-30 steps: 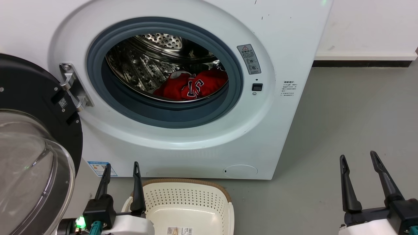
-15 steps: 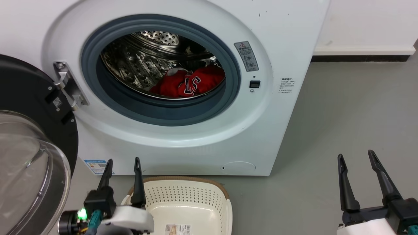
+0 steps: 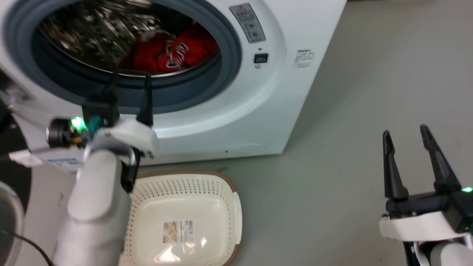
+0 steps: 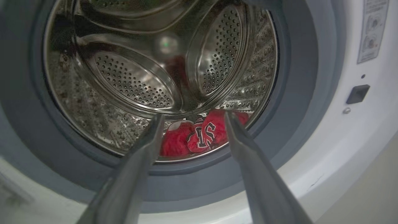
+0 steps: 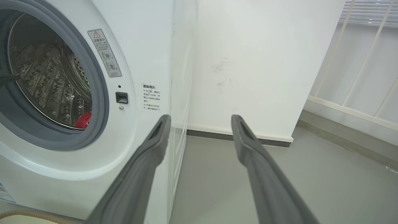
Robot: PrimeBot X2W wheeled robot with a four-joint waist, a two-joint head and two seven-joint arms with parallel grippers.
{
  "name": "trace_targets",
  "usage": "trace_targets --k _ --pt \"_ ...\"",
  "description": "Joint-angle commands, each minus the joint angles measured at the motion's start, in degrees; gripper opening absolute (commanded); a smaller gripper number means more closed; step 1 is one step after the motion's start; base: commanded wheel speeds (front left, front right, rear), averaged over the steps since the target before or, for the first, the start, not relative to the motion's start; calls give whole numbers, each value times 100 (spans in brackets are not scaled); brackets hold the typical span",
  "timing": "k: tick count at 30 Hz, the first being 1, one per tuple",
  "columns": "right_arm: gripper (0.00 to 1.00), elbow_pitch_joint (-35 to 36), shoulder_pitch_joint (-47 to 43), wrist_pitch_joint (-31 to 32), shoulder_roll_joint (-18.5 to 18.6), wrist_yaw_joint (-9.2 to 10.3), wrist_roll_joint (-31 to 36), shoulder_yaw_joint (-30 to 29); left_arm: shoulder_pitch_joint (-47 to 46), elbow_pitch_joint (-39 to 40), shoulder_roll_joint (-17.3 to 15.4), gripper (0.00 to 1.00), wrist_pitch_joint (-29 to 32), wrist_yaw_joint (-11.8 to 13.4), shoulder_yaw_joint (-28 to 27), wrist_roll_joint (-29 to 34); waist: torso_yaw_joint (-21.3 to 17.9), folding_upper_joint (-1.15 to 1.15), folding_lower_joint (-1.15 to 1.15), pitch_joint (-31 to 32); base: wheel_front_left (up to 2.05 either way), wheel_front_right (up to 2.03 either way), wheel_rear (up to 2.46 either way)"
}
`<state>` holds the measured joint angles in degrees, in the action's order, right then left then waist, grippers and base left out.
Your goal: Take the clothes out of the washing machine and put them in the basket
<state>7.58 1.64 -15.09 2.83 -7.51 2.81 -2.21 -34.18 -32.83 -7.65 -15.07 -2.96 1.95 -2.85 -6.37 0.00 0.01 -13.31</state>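
Note:
The clothes [image 3: 173,51] are a red heap low in the steel drum of the washing machine [image 3: 258,111], black-and-white numerals facing out. My left gripper [image 3: 131,75] is open in front of the grey seal's lower edge, short of the drum. In the left wrist view the clothes [image 4: 202,137] lie beyond and between the spread fingers of the left gripper [image 4: 193,115]. The cream basket [image 3: 225,184] stands on the floor below the machine with nothing in it but a label. My right gripper [image 3: 405,130] is open at the lower right, over the floor. The right gripper [image 5: 200,118] points past the machine's corner.
The open glass door [image 3: 7,207] hangs at the far left beside my left forearm. Grey floor [image 3: 332,166] stretches to the right of the machine and basket. A white wall [image 5: 248,62] with a dark skirting stands behind, and a railing [image 5: 357,77] to the right.
The camera has tipped down and shifted, so the machine sits higher in view. My left gripper has moved from beside the basket to the door opening. The right gripper has kept its pose.

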Motion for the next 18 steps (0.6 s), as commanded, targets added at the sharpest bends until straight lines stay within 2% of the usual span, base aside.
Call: trace_targets --k 1,11,18 --pt "100 50 169 -12 8 4 -52 12 -252 -136 -95 100 -16 -46 27 40 -357 0 -1 -533 0 0 0" --pt "100 86 799 -11 0 4 -527 6 -2447 -1715 -768 100 192 -348 359 219 -975 0 -1 -1768 0 0 0" --pt "100 139 1159 -11 -1 4 -773 -19 -3884 -2423 -1127 100 888 -434 717 240 -1172 0 -1 -2443 0 0 0"
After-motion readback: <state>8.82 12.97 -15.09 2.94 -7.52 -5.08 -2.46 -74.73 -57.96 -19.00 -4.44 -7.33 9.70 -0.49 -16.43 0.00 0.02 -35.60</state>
